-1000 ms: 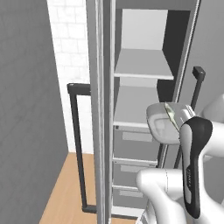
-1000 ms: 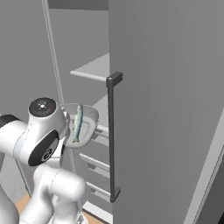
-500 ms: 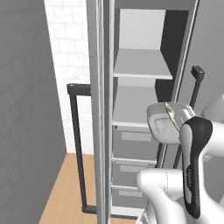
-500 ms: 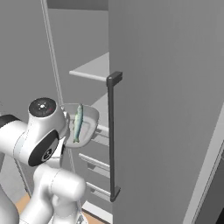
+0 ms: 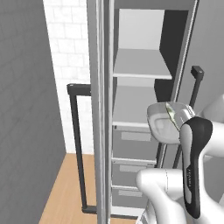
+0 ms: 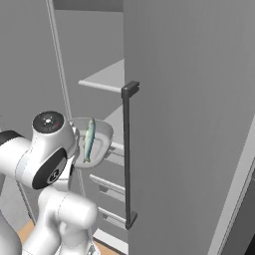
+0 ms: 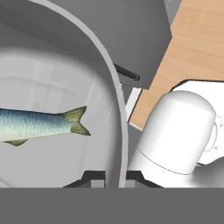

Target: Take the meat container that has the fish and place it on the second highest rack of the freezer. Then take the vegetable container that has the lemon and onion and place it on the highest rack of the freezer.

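— 2 white shelves are seen in the left base view inside the open freezer [image 5: 144, 65]. Which one is meant, and where is the meat container [image 5: 168, 124]?

— The lower shelf, the second highest rack [image 5: 131, 107], is taken to be the target; the highest rack [image 5: 140, 64] is above it. The meat container is carried in the air just in front of the freezer's opening, at about the level of the second highest rack's front edge and toward its right side. It is not yet set down.

— What is added by the right base view?

— The fish [image 6: 89, 138] is seen lying lengthwise in the tray, and the tray appears tilted toward the camera. The door's dark bar handle [image 6: 127, 154] is close beside the tray, so room on that side is judged to be tight.

— And the hand view?

— The gripper [image 7: 114, 177] is clamped shut on the meat container's rim, with 1 finger inside the wall and 1 outside. The fish's tail is seen near that wall.

— How is this step best done?

— The tray should be levelled so the fish is not tipped out, lifted slightly above the shelf's edge, moved straight inward clear of the handle, and lowered fully onto the shelf before the grip is released.
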